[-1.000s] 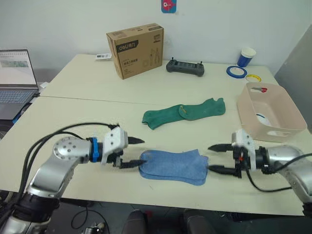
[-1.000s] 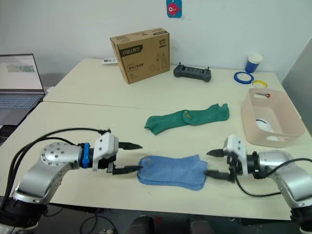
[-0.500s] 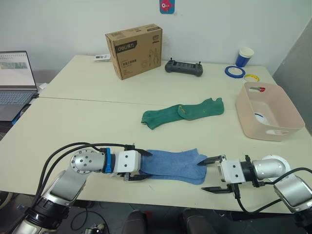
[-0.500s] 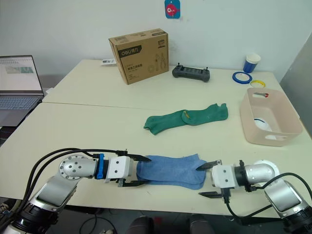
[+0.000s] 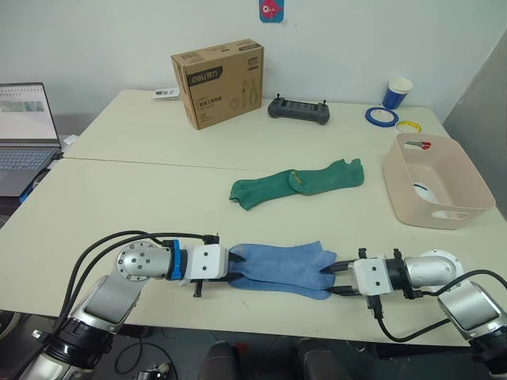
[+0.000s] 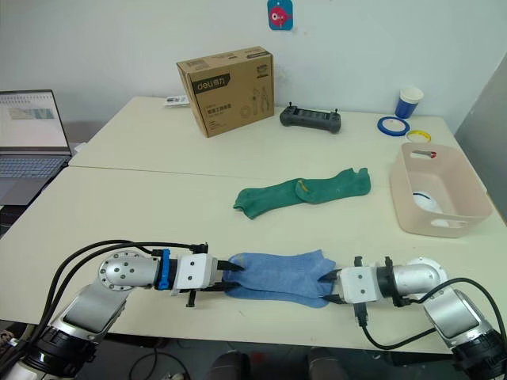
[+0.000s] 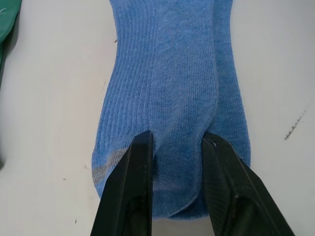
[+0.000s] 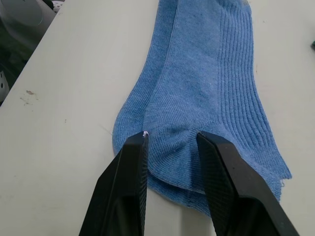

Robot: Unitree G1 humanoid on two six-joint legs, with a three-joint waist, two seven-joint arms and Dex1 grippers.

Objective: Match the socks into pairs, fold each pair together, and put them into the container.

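Two light blue socks [image 5: 279, 267] lie stacked as a pair near the table's front edge. My left gripper [image 5: 232, 265] is part open at their left end, and the left wrist view shows the fabric [image 7: 167, 88] puckered between its fingers [image 7: 140, 157]. My right gripper [image 5: 337, 277] is part open at the right end, not yet pinching the blue cloth [image 8: 197, 88]. Two dark green socks [image 5: 299, 182] lie overlapped in the middle of the table. The pale pink container [image 5: 455, 178] stands at the right with something white [image 5: 425, 191] inside.
A brown cardboard box [image 5: 219, 81], a black controller [image 5: 299, 109], a blue cup [image 5: 399, 92] and two tape rolls [image 5: 383, 116] sit along the far side. A laptop [image 5: 24, 134] stands at the far left.
Both grippers were open at the ends of the blue socks half a second ago. Now each has partly closed at its end, and the fabric bunches slightly.
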